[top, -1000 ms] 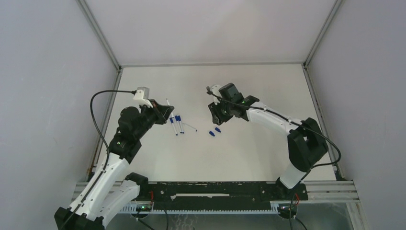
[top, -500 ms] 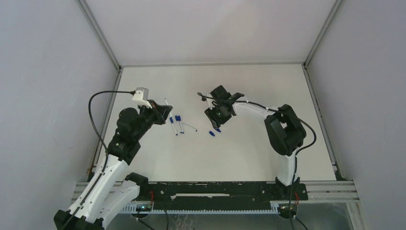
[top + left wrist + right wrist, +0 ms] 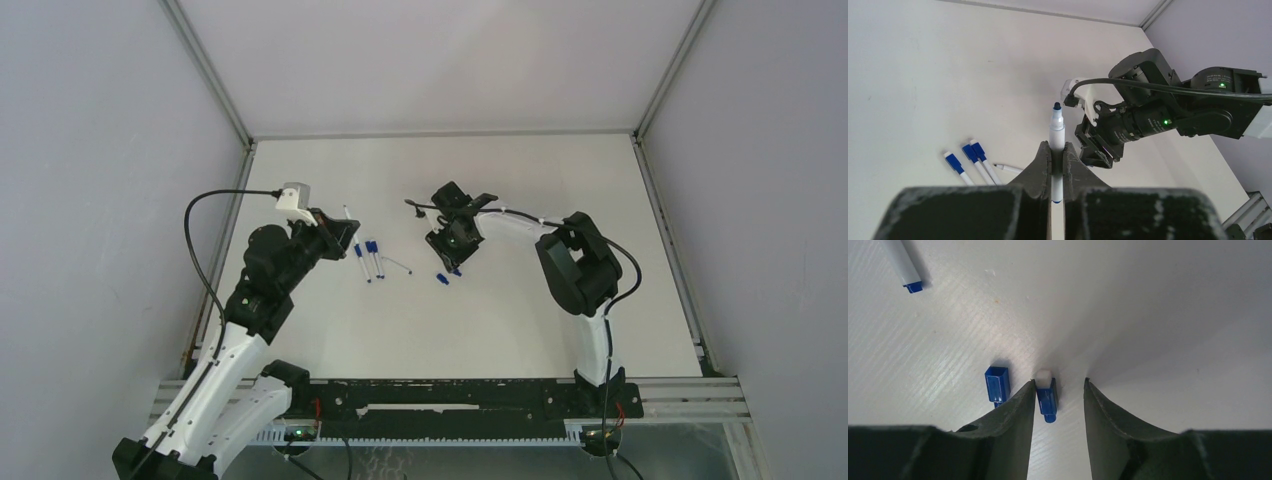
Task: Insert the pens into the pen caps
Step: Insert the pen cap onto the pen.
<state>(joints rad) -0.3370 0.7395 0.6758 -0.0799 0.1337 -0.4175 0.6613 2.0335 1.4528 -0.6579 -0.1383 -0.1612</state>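
While clamping a pen (image 3: 1056, 131) in the left hand (image 3: 1056, 150), straddles one pen cap (image 3: 1047, 401) with the right hand (image 3: 1058, 390) spread apart.

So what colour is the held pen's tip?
The pen tip is dark blue, clearest in the left wrist view.

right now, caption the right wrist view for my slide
Open right fingers straddle one blue cap on the table, a second cap just outside them.
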